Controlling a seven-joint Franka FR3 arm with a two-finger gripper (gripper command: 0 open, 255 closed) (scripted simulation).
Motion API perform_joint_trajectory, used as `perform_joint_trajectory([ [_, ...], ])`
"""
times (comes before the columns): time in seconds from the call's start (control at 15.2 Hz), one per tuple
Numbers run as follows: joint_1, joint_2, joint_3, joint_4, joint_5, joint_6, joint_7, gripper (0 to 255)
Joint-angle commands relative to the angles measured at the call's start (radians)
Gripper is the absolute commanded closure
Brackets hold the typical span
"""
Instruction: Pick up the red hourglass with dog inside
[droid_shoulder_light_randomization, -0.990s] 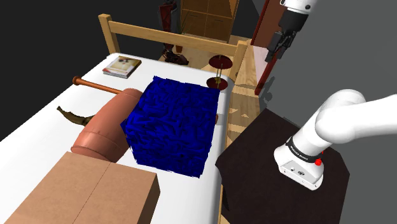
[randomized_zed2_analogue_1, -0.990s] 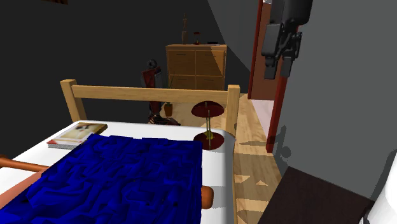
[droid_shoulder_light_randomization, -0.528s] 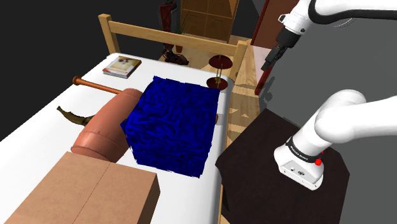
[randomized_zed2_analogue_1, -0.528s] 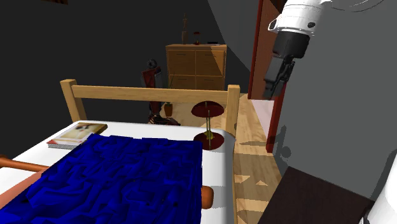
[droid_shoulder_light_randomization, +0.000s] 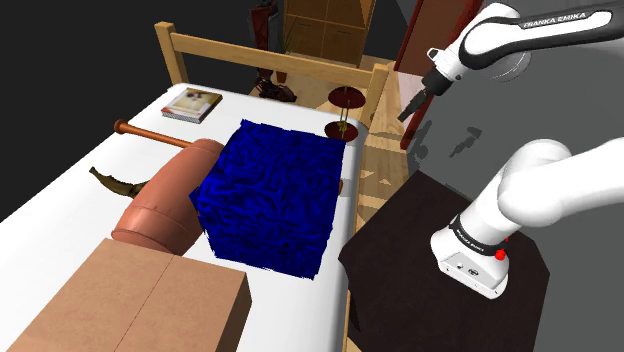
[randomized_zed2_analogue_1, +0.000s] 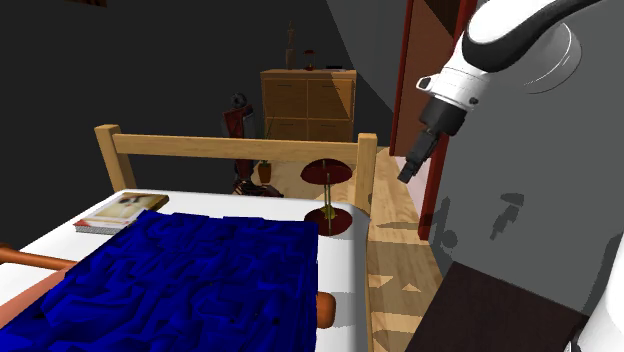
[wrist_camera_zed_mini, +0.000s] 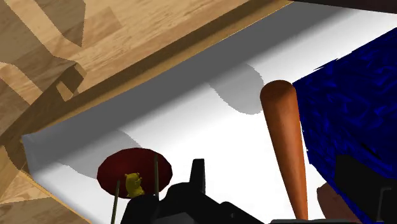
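The red hourglass (wrist_camera_zed_mini: 137, 168) stands upright at the corner of the white bed top (droid_shoulder_light_randomization: 250, 108), just beside the wooden bedpost (randomized_zed2_analogue_1: 366, 165). It is below my gripper (randomized_zed2_analogue_1: 407, 172) and well apart from it. Between its thin posts, under the red top disc, sits a small yellow figure (wrist_camera_zed_mini: 132, 184). It is probably the dog, though it is too small for me to be sure.

My gripper hangs in the air off the bed's edge, tilted down toward that corner, and touches nothing that I can see. I cannot tell whether it is spread or pressed together. It hangs in front of a dark red door frame (randomized_zed2_analogue_1: 403, 80).

Past the hourglass from my gripper, a brown club-shaped rod (wrist_camera_zed_mini: 284, 140) lies on the white top, with its rounded end toward me. It runs along the side of a big blue cube (droid_shoulder_light_randomization: 270, 195). A reddish-brown cylinder (droid_shoulder_light_randomization: 170, 195) lies on its side against the cube's far face.

Farthest from my gripper is a cardboard box (droid_shoulder_light_randomization: 140, 300) with its flaps shut, so what it holds is hidden. A book (droid_shoulder_light_randomization: 191, 104) lies flat near the headboard.
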Motion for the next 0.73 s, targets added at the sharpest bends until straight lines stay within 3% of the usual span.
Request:
perform_joint_trajectory([
  [0.0,0.059,0.068,-0.101,0.008,0.037,0.097,-0.116,0],
  [0.2,0.219,0.173,-0.291,0.041,0.144,0.22,-0.309,0],
  [0.33,0.377,0.233,-0.456,0.08,0.247,0.283,-0.458,0],
  [0.53,0.701,0.283,-0.778,0.16,0.41,0.343,-0.685,0],
  [0.66,0.937,0.258,-1.012,0.222,0.468,0.373,-0.798,0],
])
